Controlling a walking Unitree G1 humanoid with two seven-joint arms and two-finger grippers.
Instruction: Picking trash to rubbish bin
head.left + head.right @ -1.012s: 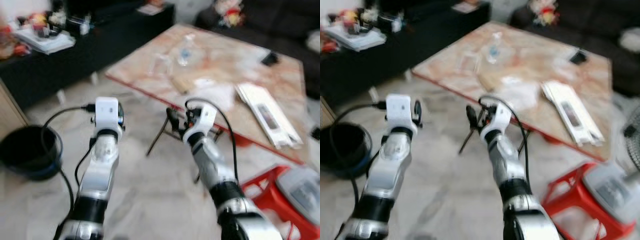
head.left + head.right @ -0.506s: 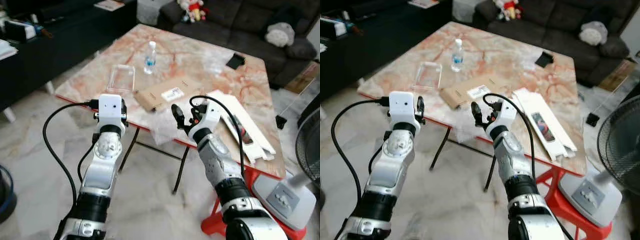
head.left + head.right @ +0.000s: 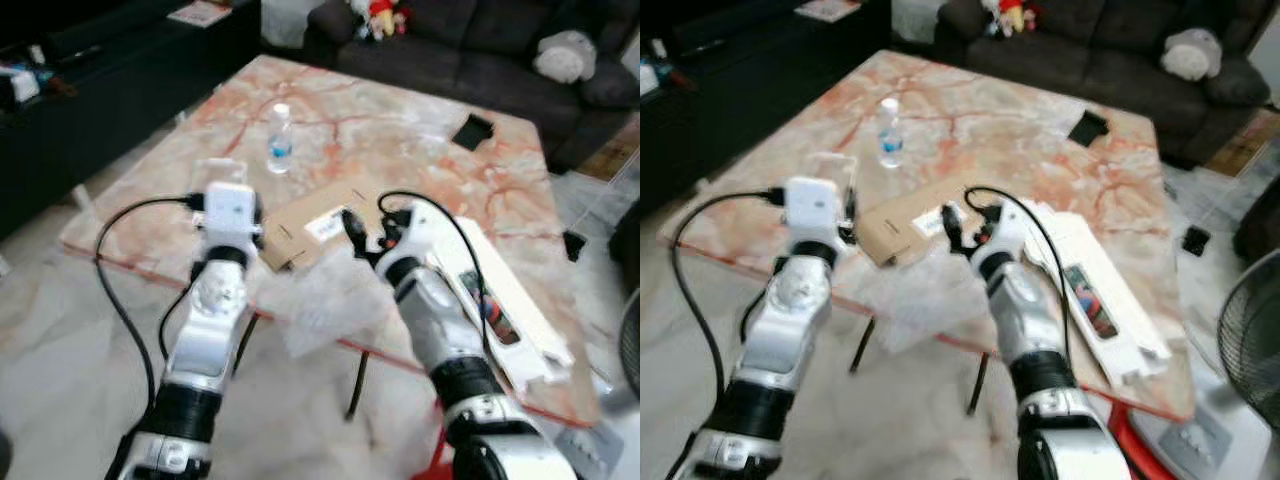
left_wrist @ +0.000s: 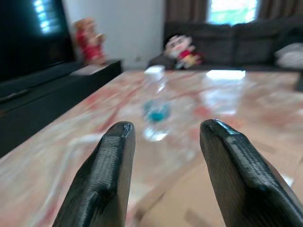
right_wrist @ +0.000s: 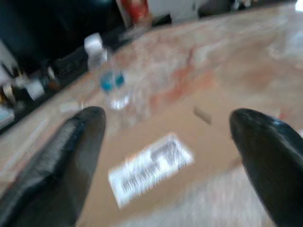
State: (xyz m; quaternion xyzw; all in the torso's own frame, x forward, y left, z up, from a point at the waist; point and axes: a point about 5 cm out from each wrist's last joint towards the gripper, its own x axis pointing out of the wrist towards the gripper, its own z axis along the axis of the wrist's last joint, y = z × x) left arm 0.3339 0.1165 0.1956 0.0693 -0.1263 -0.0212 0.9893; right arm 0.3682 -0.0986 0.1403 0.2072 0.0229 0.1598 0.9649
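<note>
A pink marble table (image 3: 400,130) stands just in front of me. On it lie a small water bottle (image 3: 279,141), a clear plastic tray (image 3: 213,176), a brown cardboard mailer with a white label (image 3: 305,228) and crumpled clear plastic wrap (image 3: 322,302) drooping over the near edge. My right gripper (image 3: 366,232) hovers open over the mailer's near end, with nothing between its fingers. My left gripper (image 4: 163,156) is open and empty above the table's near edge, pointing toward the bottle (image 4: 155,101). The right wrist view shows the bottle (image 5: 107,75) and the mailer's label (image 5: 150,166).
A long white flat box (image 3: 505,305) lies on the table's right side and a black object (image 3: 472,130) at its far side. Behind stands a dark sofa (image 3: 480,55) with soft toys, to the left a dark low cabinet (image 3: 100,70). A fan (image 3: 1250,345) is at right.
The camera has swung and closed in on the table; the black bin seen at left a second ago is out of frame. Both arms have moved toward the table, still raised, grippers open.
</note>
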